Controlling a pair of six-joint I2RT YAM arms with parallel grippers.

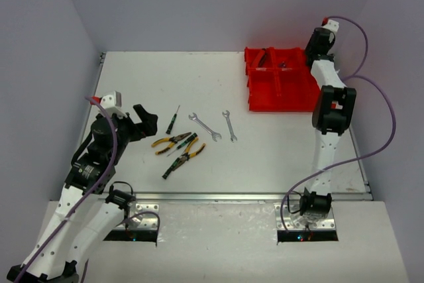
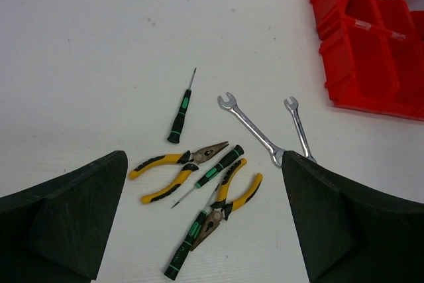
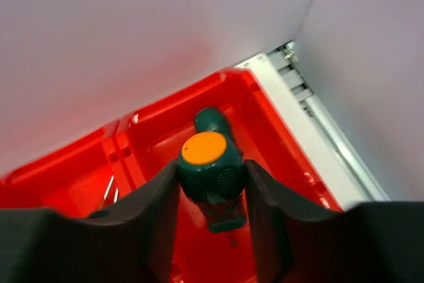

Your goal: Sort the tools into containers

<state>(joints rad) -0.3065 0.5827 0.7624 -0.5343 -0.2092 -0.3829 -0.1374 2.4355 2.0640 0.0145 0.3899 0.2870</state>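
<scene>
We see the right gripper [image 3: 212,193] pinching a green-handled tool [image 3: 204,148] across its grip. The tool stands nearly end-on to the wrist camera, with its orange butt cap up toward us and its long axis running down into a compartment of the red bins [image 3: 278,130]. Its working end is hidden below the handle. From above, the right arm stretches from its base to the far right of the table [image 1: 132,77], wrist bent over the far end of the bin block. The left gripper [image 1: 144,120] hangs above the table's left side, fingers spread wide, facing the loose tools: a small screwdriver [image 2: 179,116] with its tip pointing away, two wrenches [image 2: 252,128] near each other, and yellow pliers [image 2: 173,164] tangled with more screwdrivers.
</scene>
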